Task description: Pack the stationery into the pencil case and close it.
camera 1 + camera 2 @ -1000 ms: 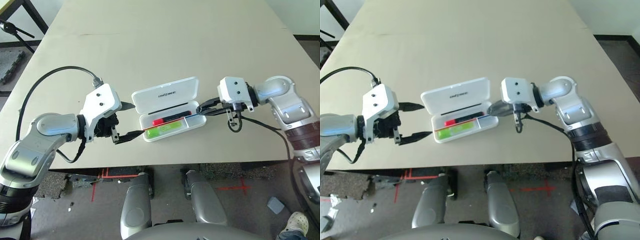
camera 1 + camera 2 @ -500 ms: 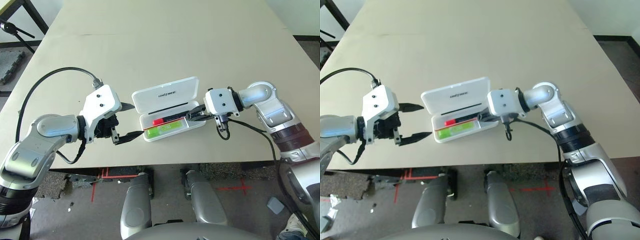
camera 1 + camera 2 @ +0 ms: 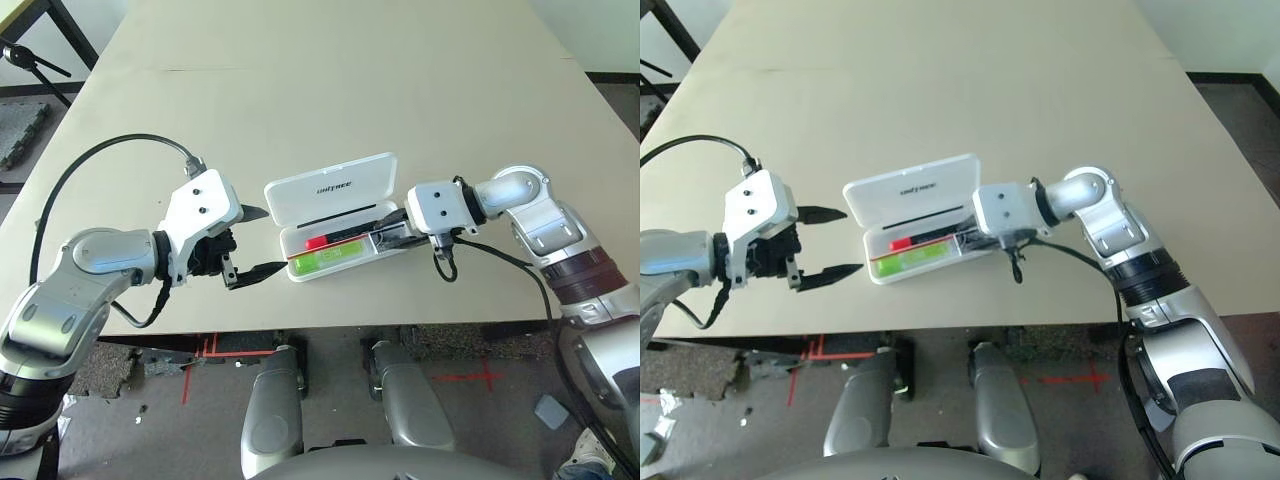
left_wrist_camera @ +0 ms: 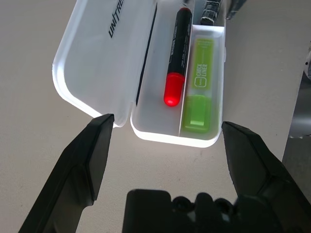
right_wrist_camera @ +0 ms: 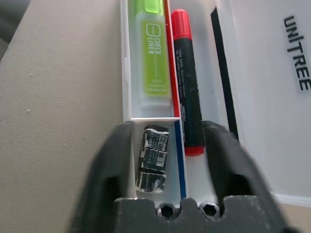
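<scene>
Now that the right gripper has let go, look left first: your left gripper (image 3: 250,243) hangs wide and empty at nine o'clock of the pencil case (image 3: 335,216) on the tabletop (image 3: 330,90). Inside lie the lime-green highlighter (image 3: 325,260) and red-and-black marker (image 3: 335,238). At three o'clock, your right gripper (image 5: 167,160) stands parted over the end compartment, the small clip-like piece (image 5: 153,159) dropped between its fingers. Everything looks packed; closing the lid remains.

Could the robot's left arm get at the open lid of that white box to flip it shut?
Probably yes. The left gripper sits open beside the box's near end, and the lid lies open flat with bare table between them. The right gripper is at the other end, over the tray.
</scene>
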